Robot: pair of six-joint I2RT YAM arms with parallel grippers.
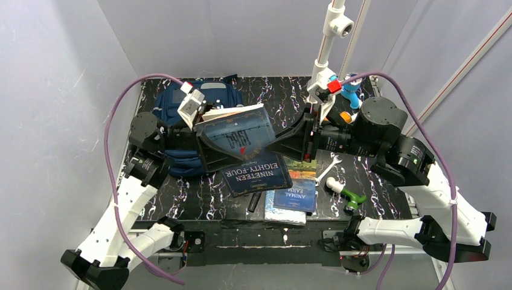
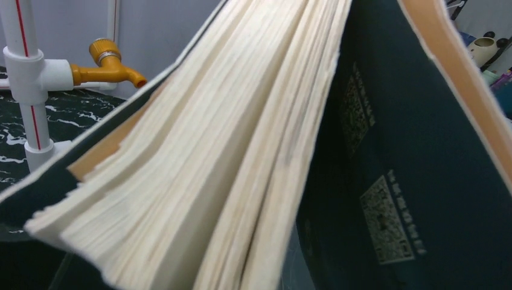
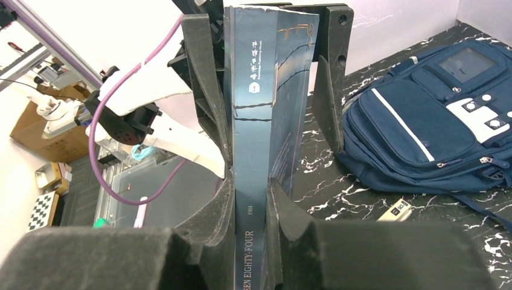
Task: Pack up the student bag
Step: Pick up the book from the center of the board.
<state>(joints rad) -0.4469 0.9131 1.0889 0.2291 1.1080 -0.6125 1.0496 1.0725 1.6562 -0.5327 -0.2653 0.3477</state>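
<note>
Right gripper point(image 3: 250, 202) clamped on book point(image 1: 241, 140) spine; left gripper point(image 1: 207, 144) wide apart around its far edge. Bag point(image 3: 422, 121) lies behind-left of book and looks zipped. We judge nothing packed yet; 2nd book point(image 1: 296, 194) waits below it.

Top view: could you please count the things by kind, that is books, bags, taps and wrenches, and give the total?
Books: 3 (held Nineteen Eighty-Four, Animal Farm, pale one beneath it)
Bags: 1 (backpack)
Taps: 3 (orange, blue, green-handled)
Wrenches: 1
Total: 8
</note>
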